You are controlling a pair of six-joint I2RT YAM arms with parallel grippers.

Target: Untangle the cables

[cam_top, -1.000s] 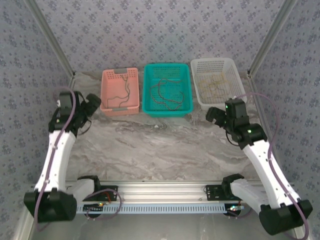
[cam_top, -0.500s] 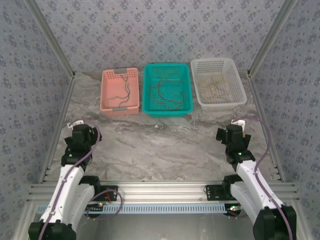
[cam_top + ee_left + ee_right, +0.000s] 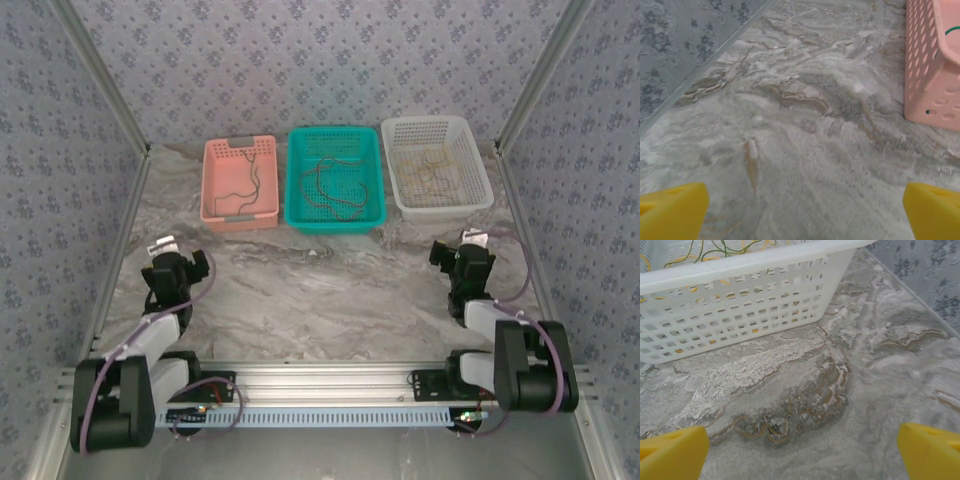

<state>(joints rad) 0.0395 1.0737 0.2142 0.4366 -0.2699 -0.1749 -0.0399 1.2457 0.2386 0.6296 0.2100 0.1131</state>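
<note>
cables [image 3: 318, 182] looped lengthwise inside three baskets [image 3: 335, 131]

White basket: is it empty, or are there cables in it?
Not empty. Thin yellow and green cables lie inside the white basket, visible past its rim and through its mesh.

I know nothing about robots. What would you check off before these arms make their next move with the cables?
1. Left tool open, holding nothing: ok.
2. Right tool open, holding nothing: ok.
3. Left arm and right arm folded low, apart from the baskets: ok.
4. Cables lying inside the pink basket, teal basket and white basket, not on the table: ok.
5. Teal basket's cables fully separated: cannot tell; their loops overlap.
</note>
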